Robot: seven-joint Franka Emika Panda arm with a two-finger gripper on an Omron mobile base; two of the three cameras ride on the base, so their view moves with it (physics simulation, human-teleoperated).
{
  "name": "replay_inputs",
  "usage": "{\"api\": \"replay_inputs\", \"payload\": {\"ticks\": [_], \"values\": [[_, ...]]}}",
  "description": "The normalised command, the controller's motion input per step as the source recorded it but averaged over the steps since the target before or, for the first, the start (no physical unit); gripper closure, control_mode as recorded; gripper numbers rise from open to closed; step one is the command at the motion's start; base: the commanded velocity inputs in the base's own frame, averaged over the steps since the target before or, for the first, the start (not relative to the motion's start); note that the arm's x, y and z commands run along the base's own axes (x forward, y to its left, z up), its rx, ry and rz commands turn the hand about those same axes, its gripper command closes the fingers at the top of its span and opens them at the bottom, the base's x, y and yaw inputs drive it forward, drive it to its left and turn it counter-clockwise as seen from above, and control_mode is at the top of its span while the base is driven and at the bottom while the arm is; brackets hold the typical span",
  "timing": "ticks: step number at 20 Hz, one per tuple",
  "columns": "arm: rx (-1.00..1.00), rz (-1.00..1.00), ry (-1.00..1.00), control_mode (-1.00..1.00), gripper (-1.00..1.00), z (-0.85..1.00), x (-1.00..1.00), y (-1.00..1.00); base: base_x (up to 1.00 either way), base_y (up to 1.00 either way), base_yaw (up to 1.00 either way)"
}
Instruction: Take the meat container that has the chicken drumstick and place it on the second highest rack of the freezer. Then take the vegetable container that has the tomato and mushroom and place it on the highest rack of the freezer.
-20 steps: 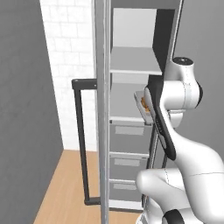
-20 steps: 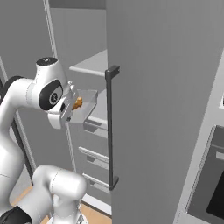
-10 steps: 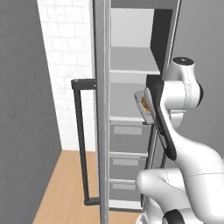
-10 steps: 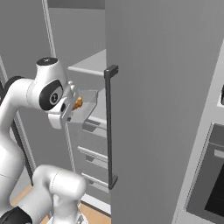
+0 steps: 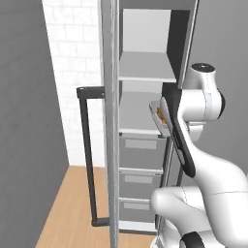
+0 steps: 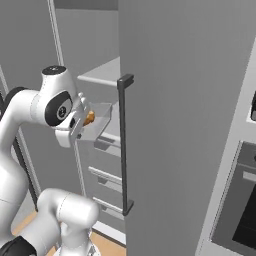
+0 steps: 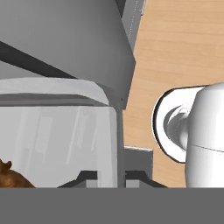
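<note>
Hand (image 6: 82,122) clamped shut on clear plastic meat container (image 6: 97,122) with chicken drumstick (image 6: 89,118), nearly at freezer's second highest rack (image 5: 140,114); veg container's left.

white brick wall (image 5: 77,53), wooden floor (image 5: 72,203), black-fronted oven (image 6: 240,210) at right

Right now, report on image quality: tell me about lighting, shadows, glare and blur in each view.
Left base view: even rendered light, no glare; the freezer interior shades darker toward its right wall. Right base view: flat and sharp; the chicken drumstick shows as a small orange spot in the meat container. Hand view: the clear container wall carries faint pale streaks, and the drumstick is cropped low left.
</note>
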Motion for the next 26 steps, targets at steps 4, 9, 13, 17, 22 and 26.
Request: {"api": "replay_inputs", "payload": {"ticks": [4,9,13,17,22,26], "values": [[0.00,0.00,0.00,1.00,1.00,0.00,0.00,0.00,0.00,-0.37,0.19],[0.00,0.00,0.00,1.00,1.00,0.00,0.00,0.00,0.10,-0.24,0.18],[0.00,0.00,0.00,1.00,1.00,0.00,0.00,0.00,0.43,-0.16,0.11],[0.00,0.00,0.00,1.00,1.00,0.00,0.00,0.00,0.28,-0.07,0.04],[0.00,0.00,0.00,1.00,1.00,0.00,0.00,0.00,0.39,0.00,0.00],[0.00,0.00,0.00,1.00,1.00,0.00,0.00,0.00,0.26,0.11,-0.14]]}}
